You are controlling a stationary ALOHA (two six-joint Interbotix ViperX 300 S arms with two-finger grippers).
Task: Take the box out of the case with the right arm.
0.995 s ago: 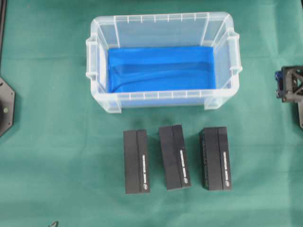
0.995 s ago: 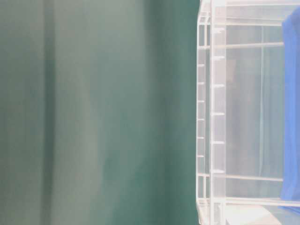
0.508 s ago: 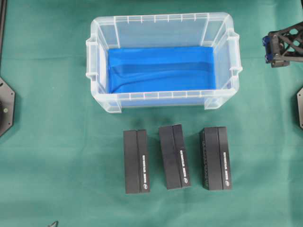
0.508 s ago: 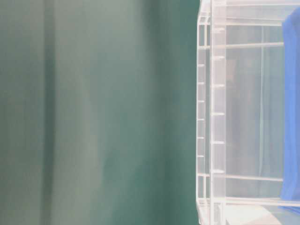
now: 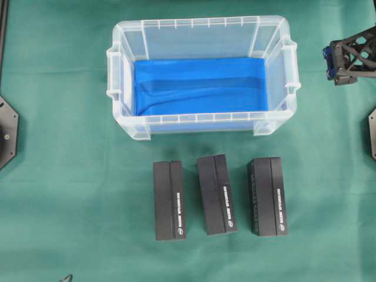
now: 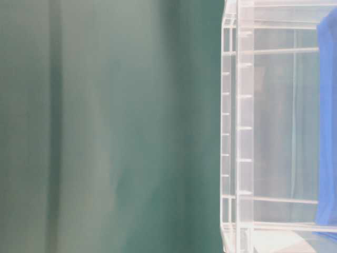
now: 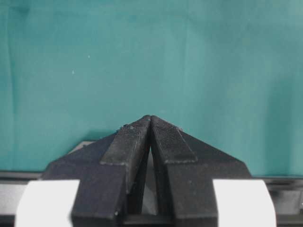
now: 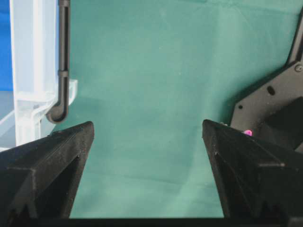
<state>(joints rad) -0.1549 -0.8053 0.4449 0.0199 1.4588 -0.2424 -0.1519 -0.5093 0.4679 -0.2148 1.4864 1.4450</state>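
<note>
The case (image 5: 200,22), a clear bin with a blue lining, stands at the back middle of the green cloth, and nothing shows on its blue bottom. Three black boxes lie in a row on the cloth in front of it: left (image 5: 169,200), middle (image 5: 216,195) and right (image 5: 268,197). My right gripper (image 5: 339,59) hovers beside the case's right end, apart from it. In the right wrist view the right gripper (image 8: 147,124) is open over bare cloth, with the case's corner (image 8: 28,71) at the left. My left gripper (image 7: 150,118) is shut over bare cloth, holding nothing.
Black arm bases sit at the left edge (image 5: 7,132) and the right edge (image 5: 372,135) of the overhead view. A thin black cable (image 8: 61,61) hangs beside the case corner. The table-level view shows the case's ribbed wall (image 6: 239,126) against green cloth.
My right gripper has moved toward the far side of the table, up beside the case's right end, and has nearly stopped. The boxes and the case have stayed put.
</note>
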